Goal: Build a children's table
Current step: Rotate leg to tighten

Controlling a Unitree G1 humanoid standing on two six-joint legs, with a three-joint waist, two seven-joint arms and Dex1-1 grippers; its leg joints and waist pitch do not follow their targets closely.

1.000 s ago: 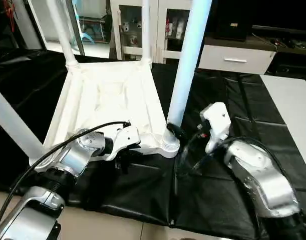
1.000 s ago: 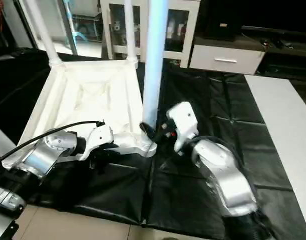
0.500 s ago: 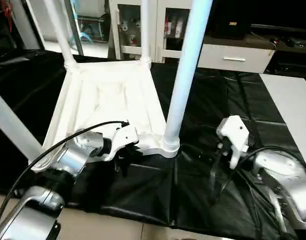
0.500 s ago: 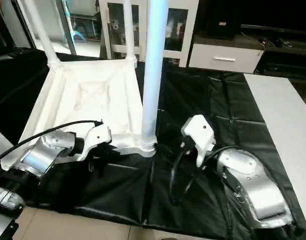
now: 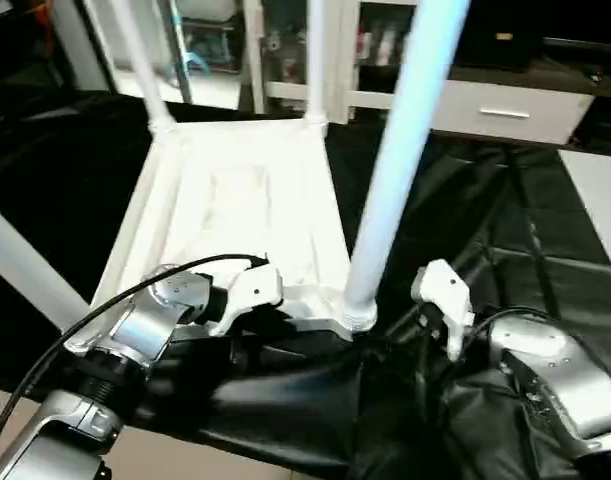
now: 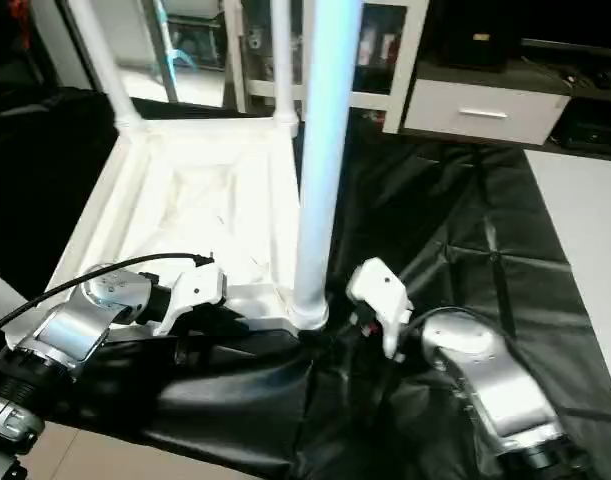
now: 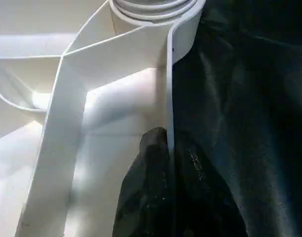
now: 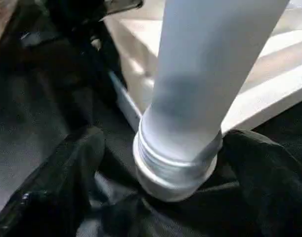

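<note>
The children's table lies upside down; its white top (image 5: 245,200) shows its ribbed underside, and legs stand up from its corners. The near right leg (image 5: 400,170) rises from its corner socket (image 5: 357,315). My left gripper (image 7: 168,143) is shut on the thin near rim of the top (image 7: 169,89), one finger on each side of the wall, just left of that socket. My right gripper (image 8: 165,143) is open, and its black fingers (image 8: 66,173) stand wide on either side of the leg's threaded base (image 8: 175,170). Other legs stand at the far left (image 5: 135,60), far right (image 5: 315,60) and near left (image 5: 25,270).
A black cloth (image 5: 485,200) covers the work table and is bunched up along the near edge (image 5: 315,400). A bare white patch (image 5: 600,190) shows at the right. A white drawer unit (image 5: 505,105) and glass cabinets stand behind. My left arm's cable (image 5: 135,295) loops over the forearm.
My right gripper, which had drawn away to the right, has come back to the near right leg's base and opened wider. My left gripper has closed on the rim. The camera has shifted.
</note>
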